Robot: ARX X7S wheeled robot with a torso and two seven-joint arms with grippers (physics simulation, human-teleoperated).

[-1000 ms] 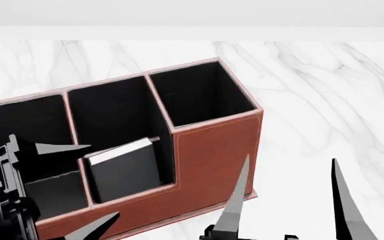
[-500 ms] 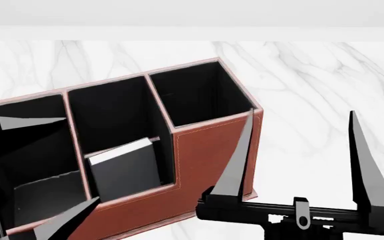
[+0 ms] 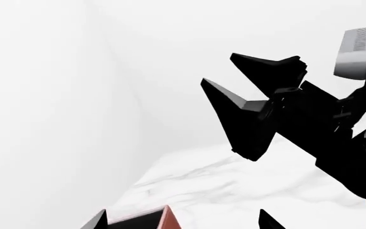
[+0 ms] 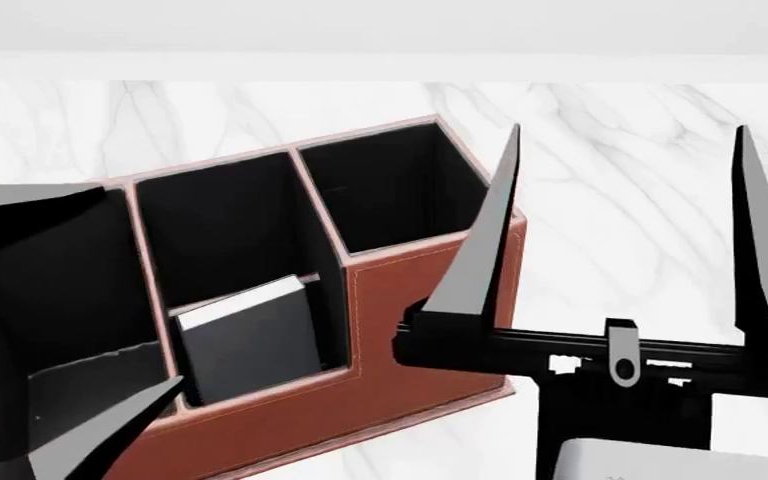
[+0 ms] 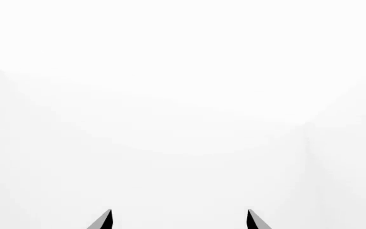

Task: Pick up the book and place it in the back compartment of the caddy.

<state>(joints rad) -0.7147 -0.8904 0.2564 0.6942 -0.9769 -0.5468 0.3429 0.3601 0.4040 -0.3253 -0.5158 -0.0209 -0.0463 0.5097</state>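
Observation:
The reddish-brown caddy [image 4: 424,300] with black lining stands on the marble table; one of its corners shows in the left wrist view [image 3: 167,219]. The black book [image 4: 251,345] with white page edges stands upright inside the caddy's middle section, just behind the low stepped front wall, held by nothing. My left gripper [image 4: 141,288] is open and empty over the caddy's left end, its fingertips [image 3: 97,220] wide apart. My right gripper [image 4: 627,128] is open and empty, raised in front of the caddy's right end. The right wrist view shows only its two fingertips [image 5: 106,220] against white.
White marble table [image 4: 651,130] stretches behind and to the right of the caddy, ending at a white wall. The right arm [image 3: 297,119] shows black in the left wrist view, above the table [image 3: 234,186].
My right gripper has risen, open, from the lower edge up in front of the caddy's right end. The left gripper has also lifted. The book and the caddy have not moved.

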